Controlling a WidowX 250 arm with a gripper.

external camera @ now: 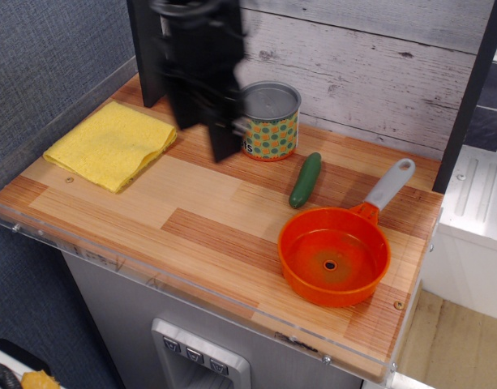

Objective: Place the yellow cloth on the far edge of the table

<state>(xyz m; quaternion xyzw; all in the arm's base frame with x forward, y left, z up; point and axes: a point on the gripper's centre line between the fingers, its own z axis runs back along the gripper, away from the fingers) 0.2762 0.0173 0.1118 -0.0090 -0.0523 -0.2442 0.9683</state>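
The yellow cloth (pixel 110 144) lies folded and flat on the left end of the table (pixel 191 223), close to the back left corner. My black gripper (pixel 204 130) hangs blurred above the table to the right of the cloth, just left of the dotted tin. Its two fingers stand apart and hold nothing. It is clear of the cloth.
A tin (pixel 268 120) with coloured dots and a grey lid stands at the back by the white plank wall. A green cucumber-like piece (pixel 305 180) lies to its right. An orange pan (pixel 335 254) with a grey handle sits at the right front. A black post (pixel 147 57) stands at the back left.
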